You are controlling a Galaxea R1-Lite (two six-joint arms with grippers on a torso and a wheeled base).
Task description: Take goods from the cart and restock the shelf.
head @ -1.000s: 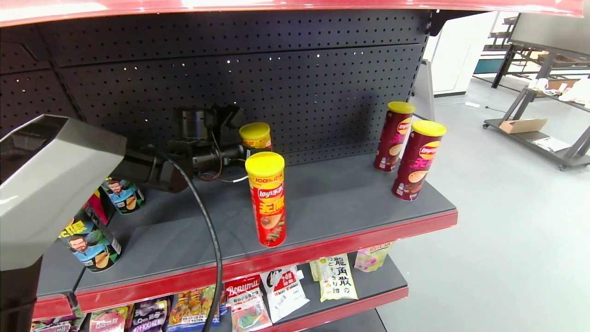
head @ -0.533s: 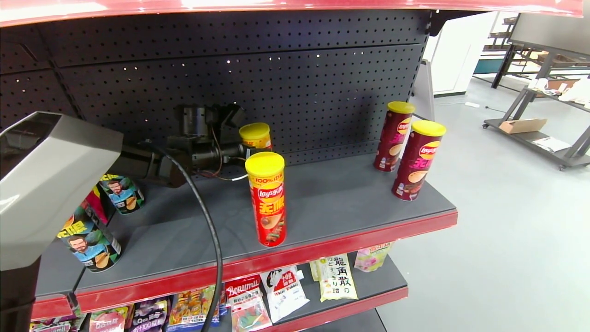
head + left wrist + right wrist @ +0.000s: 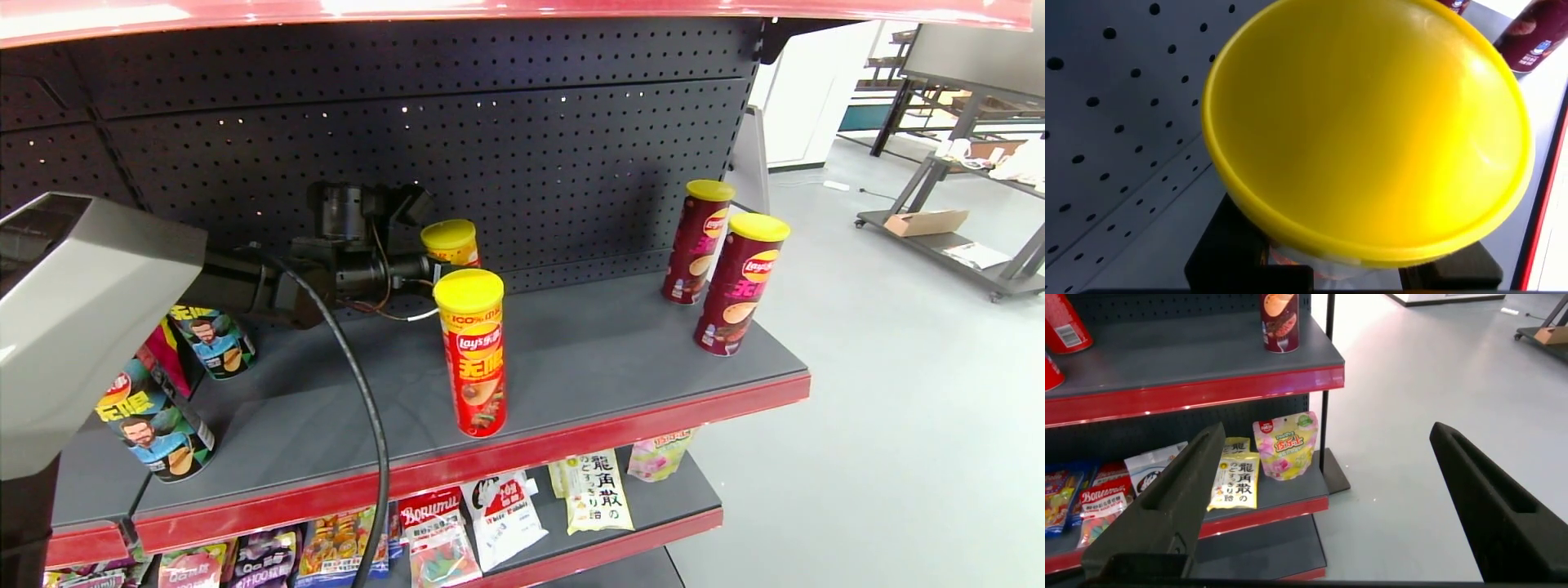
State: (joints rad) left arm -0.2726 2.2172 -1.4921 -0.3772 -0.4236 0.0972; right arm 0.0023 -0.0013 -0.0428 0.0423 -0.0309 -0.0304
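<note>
Shifted slightly toward 9 o'clock, clamping yellow-lidded red chip can (image 3: 451, 242) in left gripper (image 3: 429, 265) fingers; spreading right gripper (image 3: 1327, 431) fingers wide.

A shop: a red-edged shelf (image 3: 588, 351) (pegboard behind) stocked with crisp cans (image 3: 475, 359) and snack packets (image 3: 508, 516).

Left claw (image 3: 434, 265) clamped, right claw (image 3: 1327, 437) spread wide

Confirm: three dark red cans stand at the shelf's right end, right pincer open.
Wrong: two stand there, rear can and front can, as the head view shows. The rest holds: shelf's right end, right pincer open.
</note>
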